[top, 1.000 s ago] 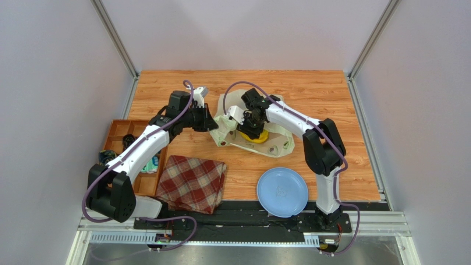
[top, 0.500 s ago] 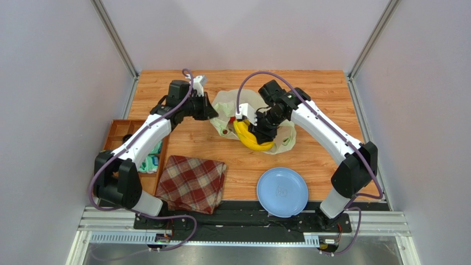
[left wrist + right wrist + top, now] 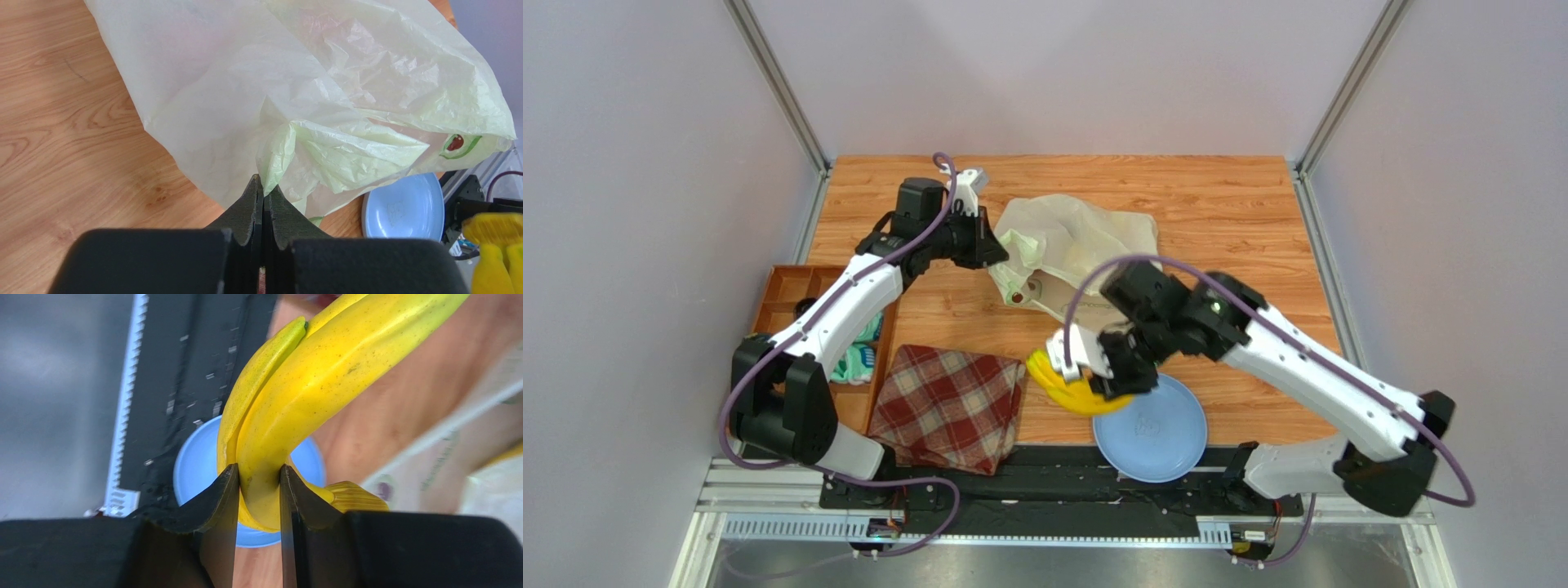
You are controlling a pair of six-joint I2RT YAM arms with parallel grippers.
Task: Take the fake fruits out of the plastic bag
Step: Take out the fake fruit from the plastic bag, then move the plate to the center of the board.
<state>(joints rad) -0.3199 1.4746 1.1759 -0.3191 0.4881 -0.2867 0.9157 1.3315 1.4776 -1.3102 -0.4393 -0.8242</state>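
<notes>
My right end effector is clenched on the bananas, holding them over the left rim of the plate. My left end effector is closed, pinching a fold of the bag, which lies toward the back of the desk.

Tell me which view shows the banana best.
Right wrist: the banana fills the frame, clamped in the right pincer. The top view shows it small, partly under that pincer, by the plate. The left wrist catches only a yellow corner.
</notes>
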